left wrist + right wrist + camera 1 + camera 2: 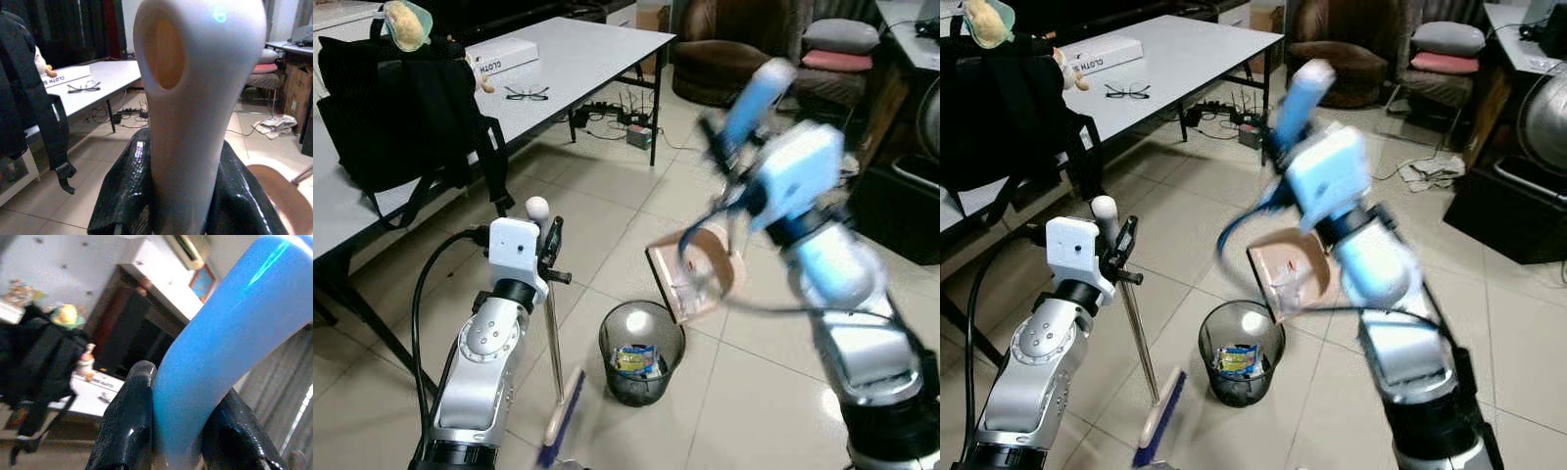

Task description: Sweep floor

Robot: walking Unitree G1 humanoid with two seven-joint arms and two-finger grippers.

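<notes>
Tiled floor (607, 196): mesh bin (641, 351); table (578, 49): backpack (396, 108), glasses (527, 94).

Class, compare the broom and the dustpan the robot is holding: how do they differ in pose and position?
The broom stands near upright, its head on the floor beside the bin; the dustpan is lifted off the floor and tilted over the bin. The broom's handle top is cream-white, held in the left pincer; the dustpan's handle is blue, held in the right pincer. Both are gripped by their handles.
</notes>
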